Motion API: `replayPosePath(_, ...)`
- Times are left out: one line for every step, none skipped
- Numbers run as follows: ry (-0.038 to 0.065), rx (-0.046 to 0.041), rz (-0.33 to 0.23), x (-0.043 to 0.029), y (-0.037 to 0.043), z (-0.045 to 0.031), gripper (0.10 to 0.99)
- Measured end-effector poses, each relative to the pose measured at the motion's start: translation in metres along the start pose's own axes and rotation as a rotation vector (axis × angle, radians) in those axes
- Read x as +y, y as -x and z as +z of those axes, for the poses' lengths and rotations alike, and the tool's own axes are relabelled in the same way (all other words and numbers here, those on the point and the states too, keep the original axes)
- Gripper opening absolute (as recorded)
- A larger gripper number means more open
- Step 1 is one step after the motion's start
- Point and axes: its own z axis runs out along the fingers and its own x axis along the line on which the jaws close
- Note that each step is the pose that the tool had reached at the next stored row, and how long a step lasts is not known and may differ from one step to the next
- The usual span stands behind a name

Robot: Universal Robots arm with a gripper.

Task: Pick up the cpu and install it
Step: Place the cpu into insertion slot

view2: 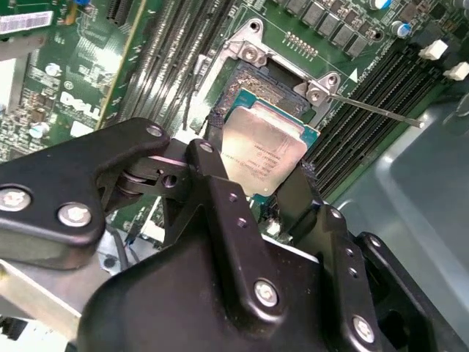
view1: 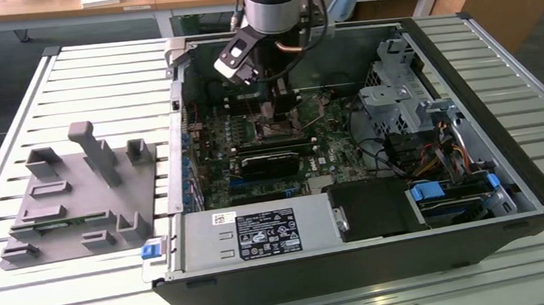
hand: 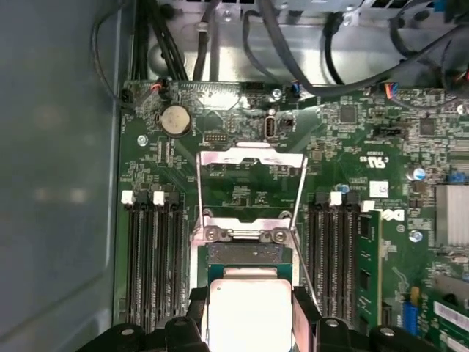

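The cpu (view2: 265,150), a flat square chip with a silver-grey top, sits between the black fingers (view2: 204,163) of my gripper (view2: 253,174). The gripper is shut on its two opposite edges. It hangs just over the open socket (view2: 258,86) on the green motherboard (view2: 110,81). In the first wrist view the cpu (hand: 249,315) lies over the socket (hand: 244,254), with the load plate (hand: 253,158) swung up and back. The thin retention lever (view2: 381,111) stands free beside the socket. In the exterior view my gripper (view1: 271,110) reaches down into the open computer case (view1: 507,178).
Memory slots (hand: 154,264) flank the socket on both sides. A dark block (view1: 267,160), a power supply (view1: 259,235) and a drive cage (view1: 399,99) fill the case. A grey fixture plate with blocks (view1: 80,189) lies on the slatted table (view1: 100,71) at the exterior view's left.
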Motion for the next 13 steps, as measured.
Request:
replayPosePath(0.000, -0.0023, 0.000, -0.0001, -0.0015, 0.0013, 0.541)
replayPosePath(-0.001, -0.0048, 0.000, -0.0001, -0.0028, 0.0027, 0.541)
replayPosePath(-0.001, -0.0090, 0.000, -0.0002, -0.0040, 0.0041, 0.541)
replayPosePath(-0.001, -0.0144, -0.001, -0.0002, -0.0050, 0.0056, 0.541)
replayPosePath(0.000, -0.0187, -0.001, -0.0003, -0.0055, 0.0072, 0.541)
replayPosePath(-0.001, -0.0197, -0.001, -0.0004, -0.0055, 0.0089, 0.541)
replayPosePath(-0.001, -0.0199, -0.001, -0.0004, -0.0055, 0.0107, 0.541)
replayPosePath(-0.001, -0.0198, 0.000, -0.0005, -0.0055, 0.0124, 0.541)
replayPosePath(-0.001, -0.0191, 0.000, -0.0006, -0.0055, 0.0138, 0.541)
replayPosePath(-0.001, -0.0182, 0.001, -0.0007, -0.0055, 0.0152, 0.541)
replayPosePath(-0.001, -0.0166, 0.001, -0.0007, -0.0055, 0.0164, 0.541)
replayPosePath(-0.001, -0.0154, 0.002, -0.0008, -0.0055, 0.0178, 0.541)
replayPosePath(-0.001, -0.0155, 0.003, -0.0009, -0.0055, 0.0191, 0.541)
